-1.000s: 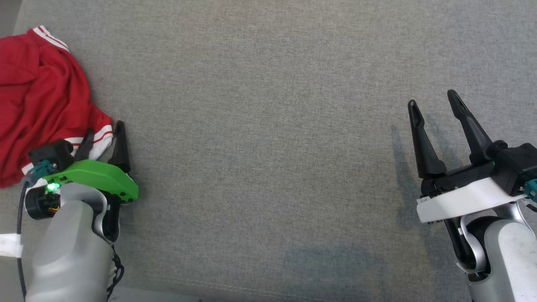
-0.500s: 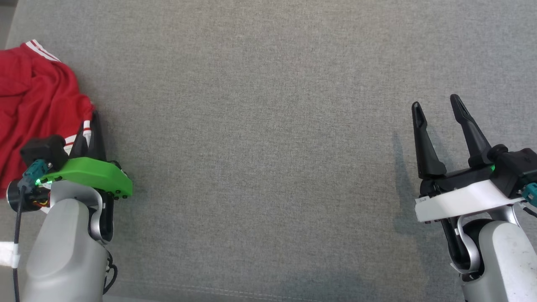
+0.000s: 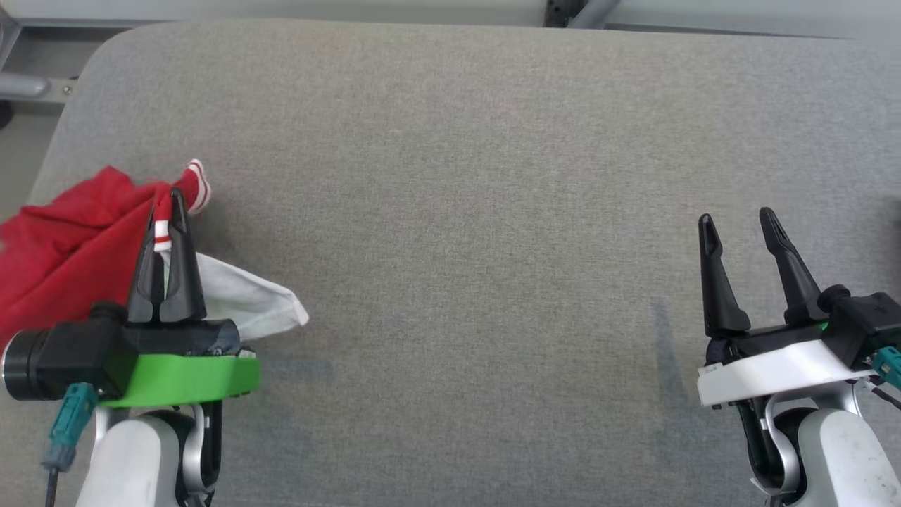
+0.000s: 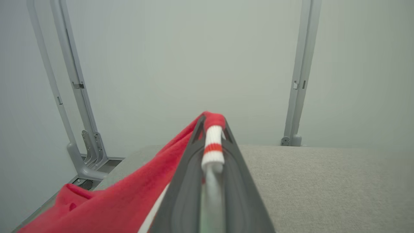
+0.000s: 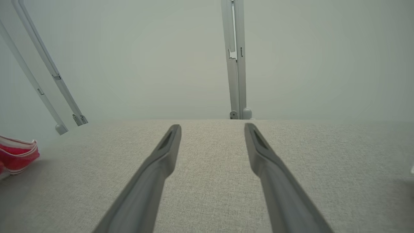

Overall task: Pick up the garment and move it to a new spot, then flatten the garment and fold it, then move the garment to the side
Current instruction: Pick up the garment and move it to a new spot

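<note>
The garment [image 3: 67,246] is red with white-and-red striped trim and a white inner side, bunched at the table's left. My left gripper [image 3: 171,204] is shut on the garment's striped edge, which is lifted and drapes down to the left; in the left wrist view the striped trim [image 4: 212,145] is pinched between the closed fingers [image 4: 184,181], with the red cloth [image 4: 123,200] trailing away. My right gripper [image 3: 735,222] hovers open over bare table at the right, nothing between its fingers [image 5: 161,161]. A bit of the garment [image 5: 16,153] shows at the right wrist view's far left.
The grey fabric-covered table [image 3: 457,211] spreads wide between the two arms. Its far edge [image 3: 450,24] and rounded left corner are in view, with grey metal frame posts [image 4: 299,74] and a pale wall behind.
The left gripper closed on the garment's striped edge and lifted it, exposing white lining. The head camera tilted up, bringing the table's far edge into view. The right gripper stayed open.
</note>
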Available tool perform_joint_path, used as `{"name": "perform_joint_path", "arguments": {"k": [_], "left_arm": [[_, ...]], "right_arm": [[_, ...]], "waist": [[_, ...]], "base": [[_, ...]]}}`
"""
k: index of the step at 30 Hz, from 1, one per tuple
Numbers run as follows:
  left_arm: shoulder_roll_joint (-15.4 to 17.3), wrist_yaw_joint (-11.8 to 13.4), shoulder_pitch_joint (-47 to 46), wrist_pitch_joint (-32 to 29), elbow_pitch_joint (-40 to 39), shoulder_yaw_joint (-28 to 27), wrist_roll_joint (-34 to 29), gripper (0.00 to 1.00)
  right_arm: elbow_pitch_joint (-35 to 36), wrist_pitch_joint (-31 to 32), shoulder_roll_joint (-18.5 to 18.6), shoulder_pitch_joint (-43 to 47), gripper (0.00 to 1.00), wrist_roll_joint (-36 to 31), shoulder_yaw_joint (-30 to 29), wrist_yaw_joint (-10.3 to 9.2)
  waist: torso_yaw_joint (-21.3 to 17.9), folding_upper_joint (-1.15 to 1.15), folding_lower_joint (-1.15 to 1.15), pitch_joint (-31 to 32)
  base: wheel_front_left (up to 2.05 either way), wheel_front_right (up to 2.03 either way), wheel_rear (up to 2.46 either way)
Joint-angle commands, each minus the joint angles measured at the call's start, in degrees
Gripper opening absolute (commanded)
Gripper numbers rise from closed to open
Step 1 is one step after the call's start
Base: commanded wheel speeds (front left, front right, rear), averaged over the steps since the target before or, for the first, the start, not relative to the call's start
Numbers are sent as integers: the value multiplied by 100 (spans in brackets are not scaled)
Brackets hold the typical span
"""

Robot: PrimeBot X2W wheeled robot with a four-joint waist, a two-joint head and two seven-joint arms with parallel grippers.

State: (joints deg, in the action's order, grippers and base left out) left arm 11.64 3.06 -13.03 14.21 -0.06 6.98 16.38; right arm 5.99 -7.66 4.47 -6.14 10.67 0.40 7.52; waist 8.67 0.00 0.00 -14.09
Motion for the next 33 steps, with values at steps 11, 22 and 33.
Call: {"name": "perform_joint_path", "arguments": {"k": [11, 22, 33], "left_arm": [[-82, 22, -88, -518, -1539, 530, -283, 0], [-467, -463, -1442, -1033, -955, 1543, -457, 0], [-727, -869, -2070, -1084, 1634, 2386, -241, 0]], "right_arm": [[1, -109, -110, 4, 100, 128, 80, -7], [-225, -409, -156, -283, 100, 475, 312, -7], [-721, -741, -164, -562, 100, 978, 494, -7]], "waist": [[-1133, 0, 0, 277], [-2666, 0, 0, -616], [-3347, 0, 0, -1319]], "base": [[0, 0, 0], [0, 0, 0], [0, 0, 0]]}}
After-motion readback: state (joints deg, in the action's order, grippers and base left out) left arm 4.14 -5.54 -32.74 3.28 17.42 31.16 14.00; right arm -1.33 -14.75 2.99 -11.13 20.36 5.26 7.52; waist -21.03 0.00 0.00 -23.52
